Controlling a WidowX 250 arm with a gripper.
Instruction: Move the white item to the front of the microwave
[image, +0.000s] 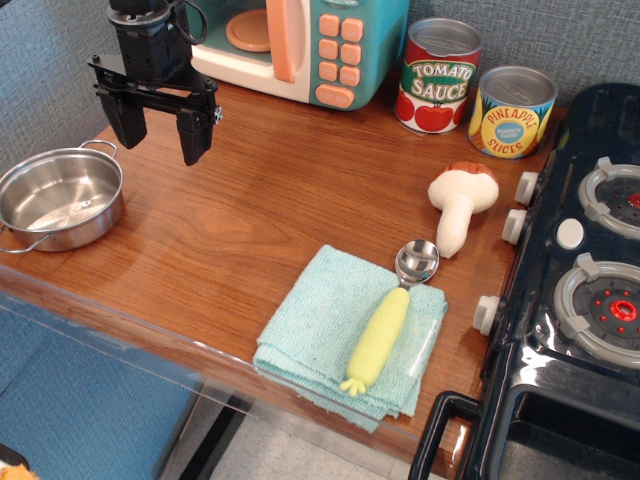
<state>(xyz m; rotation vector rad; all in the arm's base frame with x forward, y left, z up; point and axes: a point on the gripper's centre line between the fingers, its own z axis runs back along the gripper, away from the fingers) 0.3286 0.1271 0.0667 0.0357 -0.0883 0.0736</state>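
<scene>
Hand (160, 128) open, empty — well apart from mushroom (460, 205) beside stove (575, 300).

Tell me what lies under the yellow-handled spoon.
The spoon lies on a folded teal cloth, its metal bowl just past the cloth's edge over the wooden table. Whatever the cloth covers cannot be seen.

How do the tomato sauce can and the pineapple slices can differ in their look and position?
The tomato sauce can is taller, with a red, green and white label; the pineapple slices can is shorter, with a yellow and blue label. The tomato sauce can stands next to the microwave; the pineapple slices can stands closer to the stove and the mushroom. Both stand upright at the back of the table and have silver tops.
</scene>
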